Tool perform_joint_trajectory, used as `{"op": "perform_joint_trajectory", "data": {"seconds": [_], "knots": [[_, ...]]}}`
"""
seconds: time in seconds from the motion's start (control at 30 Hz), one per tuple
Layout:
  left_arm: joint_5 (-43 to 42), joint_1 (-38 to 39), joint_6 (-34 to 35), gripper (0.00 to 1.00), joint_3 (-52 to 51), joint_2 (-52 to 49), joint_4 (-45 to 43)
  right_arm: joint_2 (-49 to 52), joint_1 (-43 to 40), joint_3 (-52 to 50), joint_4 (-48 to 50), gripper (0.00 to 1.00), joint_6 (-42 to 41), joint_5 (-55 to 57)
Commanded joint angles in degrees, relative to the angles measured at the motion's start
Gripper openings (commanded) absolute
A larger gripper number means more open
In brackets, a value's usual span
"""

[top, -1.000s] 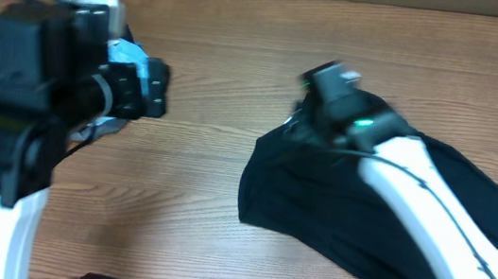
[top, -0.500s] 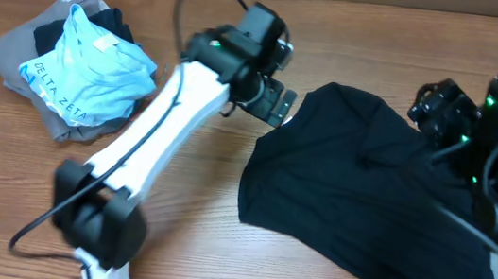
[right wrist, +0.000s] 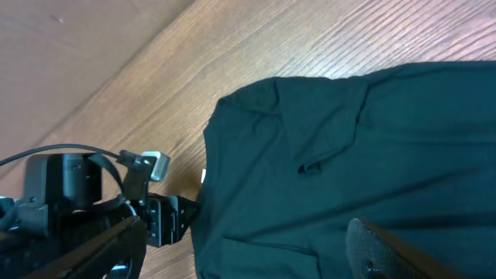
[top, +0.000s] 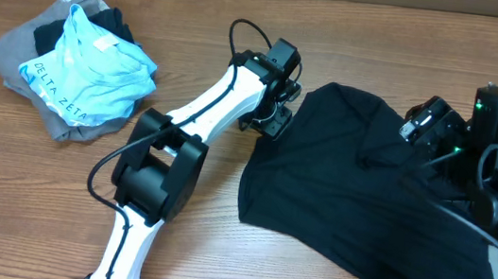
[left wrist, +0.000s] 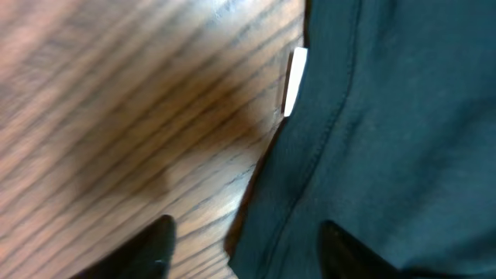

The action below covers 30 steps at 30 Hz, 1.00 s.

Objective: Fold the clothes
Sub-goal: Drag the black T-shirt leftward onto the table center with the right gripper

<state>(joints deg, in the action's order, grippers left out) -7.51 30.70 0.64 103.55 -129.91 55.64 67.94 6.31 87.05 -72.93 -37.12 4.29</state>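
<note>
A black shirt (top: 365, 201) lies spread on the wooden table at the right; it also shows in the left wrist view (left wrist: 387, 139) and the right wrist view (right wrist: 349, 155). My left gripper (top: 275, 124) is open at the shirt's upper left edge, one finger over the wood and one over the cloth (left wrist: 244, 244). A white tag (left wrist: 294, 81) sticks out of the hem. My right gripper (top: 422, 123) is open and empty, raised above the shirt's upper right part (right wrist: 248, 252).
A pile of clothes (top: 76, 71) with a light blue printed shirt on top lies at the table's back left. Bare wood (top: 189, 237) lies between the pile and the black shirt. A cardboard wall runs along the back edge.
My left arm has swung from the left side across to the shirt's upper left edge. My right arm has pulled back from that edge to the right and risen.
</note>
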Motion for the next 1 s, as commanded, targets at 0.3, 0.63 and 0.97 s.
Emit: {"op": "perform_joint_trajectory", "data": {"seconds": [0.3,0.63,0.97], "knots": [[4.57,0.55,-1.68,0.04,0.44,-3.85,0.00,2.14,-0.28,1.09,-0.15,0.86,0.22,2.67],[19.52,-13.75,10.36,0.04,0.57,-1.03,4.07,9.62,-0.35,-1.29,-1.36,0.86,-0.09,5.38],[10.40,-25.05,9.81,0.15,0.59,9.53,4.33,25.11,-5.75,-1.84,-0.33,0.87,-2.14,6.91]]}}
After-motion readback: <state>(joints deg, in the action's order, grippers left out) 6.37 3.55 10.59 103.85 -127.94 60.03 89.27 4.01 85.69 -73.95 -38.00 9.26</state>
